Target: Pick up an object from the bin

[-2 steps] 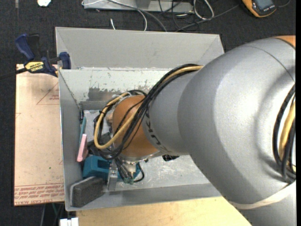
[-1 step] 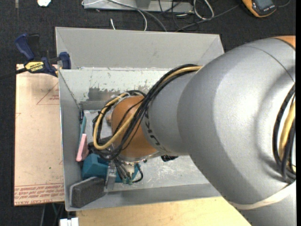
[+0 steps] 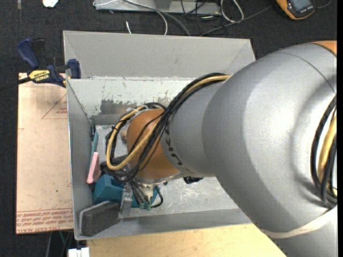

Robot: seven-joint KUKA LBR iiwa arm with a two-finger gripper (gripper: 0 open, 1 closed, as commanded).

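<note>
Block of teal-blue material (image 3: 107,188), chunky and angular, is recorded in the lower left part of the grey metal bin (image 3: 161,58), close to its left wall. The gripper (image 3: 133,199) is seen immediately to the block's right, lowered near the bin floor. Whether it touches the block cannot be determined. How far the claw is spread, and whether anything is held in it, cannot be told, as its working end is masked by the wrist above.

A dark grey rectangular slab (image 3: 99,217) is noted just below the block, lying tilted in the lower left corner of the bin. A pale pink slender stick (image 3: 92,167) is observed just above and left of the block, laid along the left wall. A thin teal rod (image 3: 95,142) is seen further up the same wall, above the pink stick. A small black object (image 3: 193,179) is partly visible on the floor to the right of the gripper, at the arm's edge; its kind cannot be made out.

The wrist is fitted with an orange rounded cover (image 3: 153,143), over which yellow and black cables (image 3: 115,143) are looped. The broad grey arm (image 3: 257,127) is extended from the right of the frame across the centre of the bin.
</note>
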